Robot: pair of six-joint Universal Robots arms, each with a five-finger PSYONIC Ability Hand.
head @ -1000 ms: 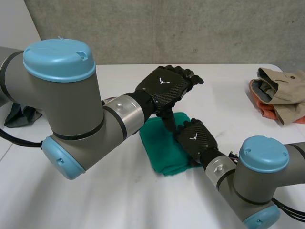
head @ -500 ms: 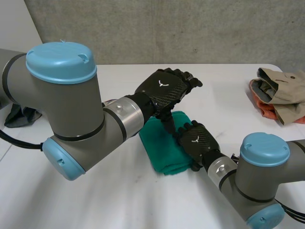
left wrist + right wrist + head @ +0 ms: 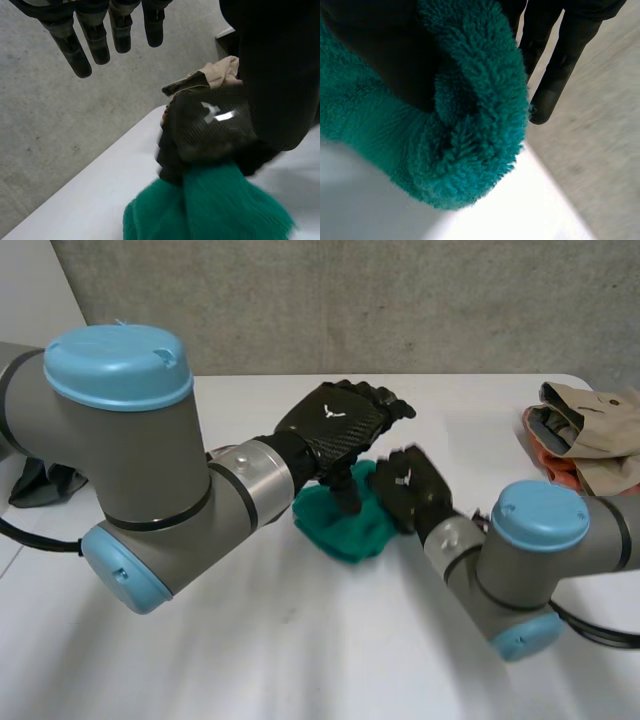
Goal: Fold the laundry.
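Note:
A green fluffy towel (image 3: 345, 525) lies bunched on the white table (image 3: 250, 660) between my arms. My left hand (image 3: 335, 425) hovers over its far left part, fingers (image 3: 95, 40) straight and spread, thumb pointing down onto the cloth. My right hand (image 3: 412, 488) is at the towel's right edge, raised off the table, with the cloth drawn up under it. In the right wrist view the towel (image 3: 470, 130) curls round the inside of my right hand (image 3: 560, 65). In the left wrist view the right hand (image 3: 210, 130) sits on top of the towel (image 3: 215, 210).
A pile of beige and orange clothes (image 3: 590, 435) lies at the table's right edge, also beyond the right hand as beige cloth (image 3: 215, 75). A dark cloth (image 3: 45, 483) lies at the far left. A concrete wall stands behind the table.
My right hand has closed on the towel's right edge and moved up and toward the back, bunching the flat towel. The left hand has stayed over it, open.

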